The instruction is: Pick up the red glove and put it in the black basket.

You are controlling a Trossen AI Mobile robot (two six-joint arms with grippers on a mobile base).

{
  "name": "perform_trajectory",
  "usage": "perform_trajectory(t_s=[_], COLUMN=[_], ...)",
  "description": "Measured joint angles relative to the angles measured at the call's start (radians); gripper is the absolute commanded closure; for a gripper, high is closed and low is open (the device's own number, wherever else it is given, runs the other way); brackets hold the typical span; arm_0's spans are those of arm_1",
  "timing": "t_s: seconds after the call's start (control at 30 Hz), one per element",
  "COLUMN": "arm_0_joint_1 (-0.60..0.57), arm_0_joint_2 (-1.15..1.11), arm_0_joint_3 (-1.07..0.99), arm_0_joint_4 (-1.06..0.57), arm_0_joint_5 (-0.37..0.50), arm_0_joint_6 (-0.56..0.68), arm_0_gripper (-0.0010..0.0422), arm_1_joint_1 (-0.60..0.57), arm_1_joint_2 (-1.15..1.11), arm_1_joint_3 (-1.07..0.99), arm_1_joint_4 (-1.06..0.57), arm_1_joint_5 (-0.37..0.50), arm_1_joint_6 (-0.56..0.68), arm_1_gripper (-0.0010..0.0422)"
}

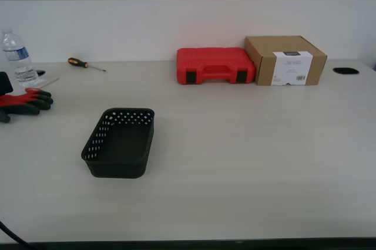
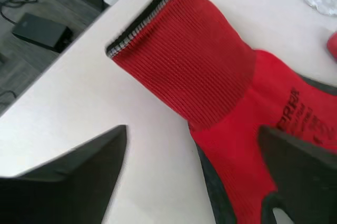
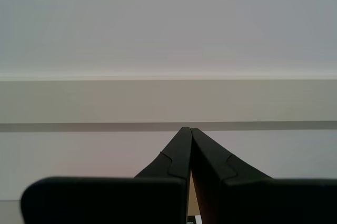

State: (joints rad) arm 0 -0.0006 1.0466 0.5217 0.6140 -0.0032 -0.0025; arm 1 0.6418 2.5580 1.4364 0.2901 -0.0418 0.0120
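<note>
The red glove lies flat on the table at the exterior view's far left, its black fingertips pointing toward the basket. In the first wrist view its ribbed red cuff fills the middle. My first gripper hangs open just above the glove. One finger is over the glove's back and the other over bare table beside the cuff. The black basket stands empty, left of centre in the exterior view. My second gripper is shut on nothing and faces a wall.
A water bottle stands just behind the glove, and a screwdriver lies beyond it. A red tool case and a cardboard box sit at the back. The table's edge runs close past the cuff.
</note>
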Motion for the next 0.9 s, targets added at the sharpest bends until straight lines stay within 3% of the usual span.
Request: perform_trajectory(t_s=[0.1, 0.17, 0.33, 0.4, 0.47, 0.9], arm_0_joint_1=[0.000, 0.000, 0.000, 0.000, 0.001, 0.000], arm_0_joint_2=[0.000, 0.000, 0.000, 0.000, 0.000, 0.000], arm_0_joint_3=[0.000, 0.000, 0.000, 0.000, 0.000, 0.000], arm_0_joint_4=[0.000, -0.001, -0.008, -0.018, -0.023, -0.024], arm_0_joint_5=[0.000, 0.000, 0.000, 0.000, 0.000, 0.000], arm_0_joint_6=[0.000, 0.000, 0.000, 0.000, 0.000, 0.000], arm_0_gripper=[0.0412, 0.0412, 0.0412, 0.0412, 0.0412, 0.0412], arm_1_joint_1=[-0.008, -0.013, -0.021, -0.023, -0.023, -0.071], arm_1_joint_2=[0.065, 0.112, 0.193, 0.199, 0.198, 0.021], arm_1_joint_3=[0.027, 0.057, 0.125, 0.126, 0.124, 0.096], arm_1_joint_4=[0.003, 0.005, -0.047, -0.045, -0.044, -0.278], arm_1_joint_5=[0.037, 0.083, 0.157, 0.161, 0.164, 0.225], arm_1_joint_6=[-0.016, -0.047, -0.150, -0.152, -0.152, -0.129], arm_1_gripper=[0.0315, 0.0378, 0.0366, 0.0369, 0.0414, 0.0413])
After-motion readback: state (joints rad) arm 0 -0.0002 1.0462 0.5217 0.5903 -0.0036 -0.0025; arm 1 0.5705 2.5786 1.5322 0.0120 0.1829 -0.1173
